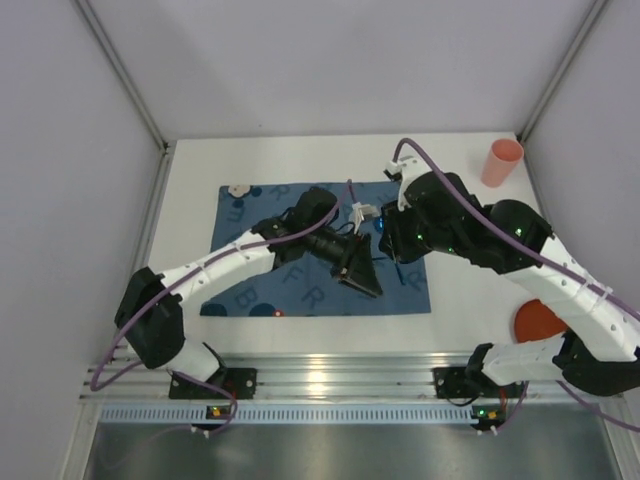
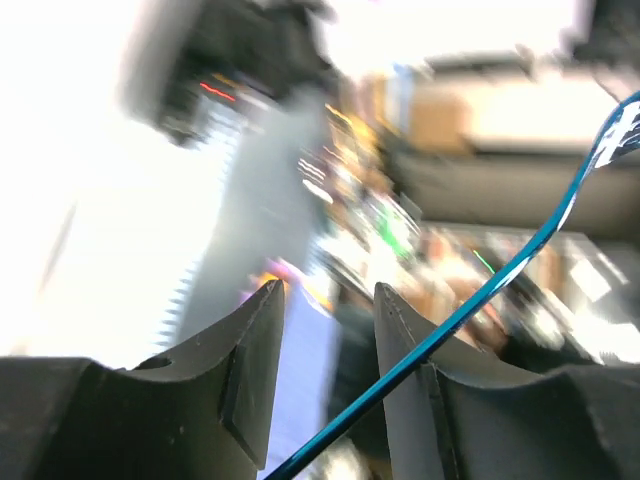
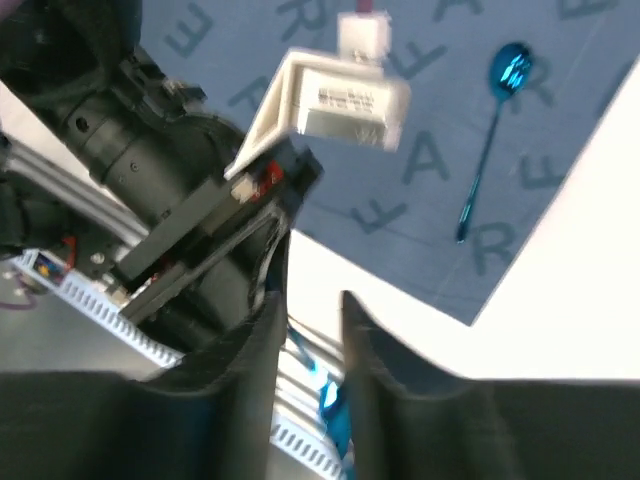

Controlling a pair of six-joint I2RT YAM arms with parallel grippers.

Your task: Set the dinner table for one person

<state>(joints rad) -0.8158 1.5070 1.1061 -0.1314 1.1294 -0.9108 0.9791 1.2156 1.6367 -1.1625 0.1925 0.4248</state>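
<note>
Table [image 1: 455, 300]: 1 placemat [image 1: 255, 215], 1 spoon [image 3: 480, 160], 1 cup [image 1: 503, 160], 1 plate [image 1: 535, 322]. Left gripper [image 2: 330, 290] and right gripper [image 3: 312, 297] sit ajar around 1 utensil [image 2: 520, 255]; I can't tell which grips it.

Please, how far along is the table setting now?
Done: the placemat is spread, a spoon lies on it. In hand: a blue utensil crosses the left end effector; whether it is gripped is unclear. Left: the plate and cup sit on the table, off the placemat.

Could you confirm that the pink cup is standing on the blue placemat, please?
Not quite: the pink cup stands on the bare white dinner table, beyond the far right corner of the blue placemat, as the top external view shows.
</note>
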